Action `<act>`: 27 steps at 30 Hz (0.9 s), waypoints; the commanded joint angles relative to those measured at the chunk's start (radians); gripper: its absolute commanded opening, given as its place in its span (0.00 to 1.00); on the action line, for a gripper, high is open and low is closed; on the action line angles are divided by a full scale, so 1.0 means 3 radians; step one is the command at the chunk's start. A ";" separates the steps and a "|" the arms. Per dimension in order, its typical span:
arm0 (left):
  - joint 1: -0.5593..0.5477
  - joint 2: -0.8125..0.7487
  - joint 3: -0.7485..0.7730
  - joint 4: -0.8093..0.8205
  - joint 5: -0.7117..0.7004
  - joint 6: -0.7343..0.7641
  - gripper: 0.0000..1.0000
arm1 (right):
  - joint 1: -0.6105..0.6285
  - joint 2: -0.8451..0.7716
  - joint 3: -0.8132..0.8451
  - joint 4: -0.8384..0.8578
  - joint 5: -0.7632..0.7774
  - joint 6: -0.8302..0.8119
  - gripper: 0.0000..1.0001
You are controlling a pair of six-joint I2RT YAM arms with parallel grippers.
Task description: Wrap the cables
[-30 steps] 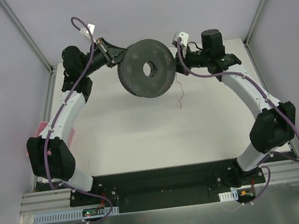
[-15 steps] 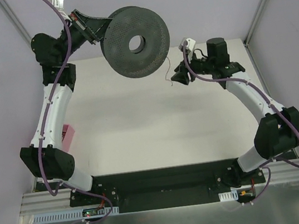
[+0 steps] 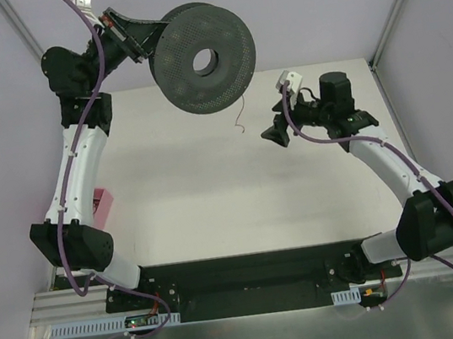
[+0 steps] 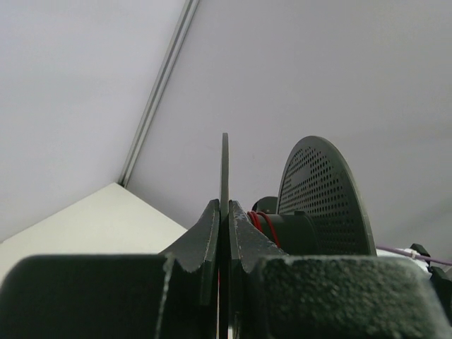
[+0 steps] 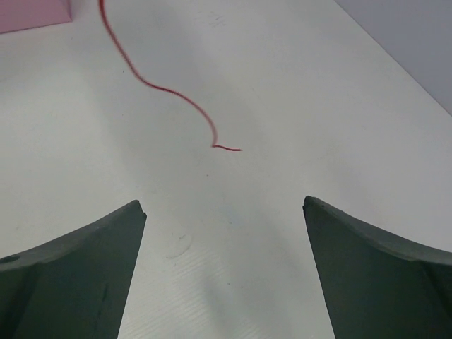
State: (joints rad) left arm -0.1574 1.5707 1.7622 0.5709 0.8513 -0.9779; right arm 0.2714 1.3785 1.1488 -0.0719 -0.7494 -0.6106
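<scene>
Dangling from a black perforated spool (image 3: 203, 58) at the upper centre of the overhead view, the cables (image 3: 240, 116) are one thread-thin red wire, with the loose end curling down toward the white bench (image 3: 179, 194). It looks feather-light, limp and easily snagged, so it is best pinched near the free tip. The left hand (image 4: 224, 215) clamps the spool's flange. The right hand (image 5: 224, 233) gapes wide, holding nothing. No labels or writing are legible.

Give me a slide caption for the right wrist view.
Open right gripper above the table, the red wire ending in a loose curl just ahead of it.
</scene>
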 commanded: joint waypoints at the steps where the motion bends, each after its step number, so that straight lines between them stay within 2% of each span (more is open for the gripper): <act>1: -0.0007 -0.0061 0.0267 0.0071 -0.0240 -0.0186 0.00 | 0.0061 -0.0090 -0.0046 -0.0061 -0.0095 -0.0336 0.99; 2: -0.0007 -0.0061 0.0282 0.0030 -0.0260 -0.0217 0.00 | 0.0082 -0.0070 -0.0061 -0.0108 0.0002 -0.0474 0.95; 6: -0.0007 -0.0051 0.0303 -0.0031 -0.0276 -0.0294 0.00 | 0.0016 -0.0131 -0.0561 0.0806 0.0314 -0.0537 0.95; 13: -0.0007 -0.0092 0.0287 -0.0072 -0.0337 -0.0284 0.00 | 0.0092 0.0104 -0.0536 0.1134 0.0059 -0.0118 0.84; 21: -0.0007 -0.0204 0.0180 -0.0118 -0.0322 -0.0202 0.00 | 0.0455 0.0206 -0.0603 0.1380 -0.0079 0.0123 0.87; 27: -0.0012 -0.0235 0.0226 -0.0169 -0.0327 -0.0202 0.00 | 0.0384 0.0406 -0.0455 0.1574 0.0268 0.0342 0.88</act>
State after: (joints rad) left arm -0.1574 1.5688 1.7981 0.4656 0.7998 -1.0245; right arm 0.4156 1.4654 0.9649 0.3092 -0.7128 -0.5827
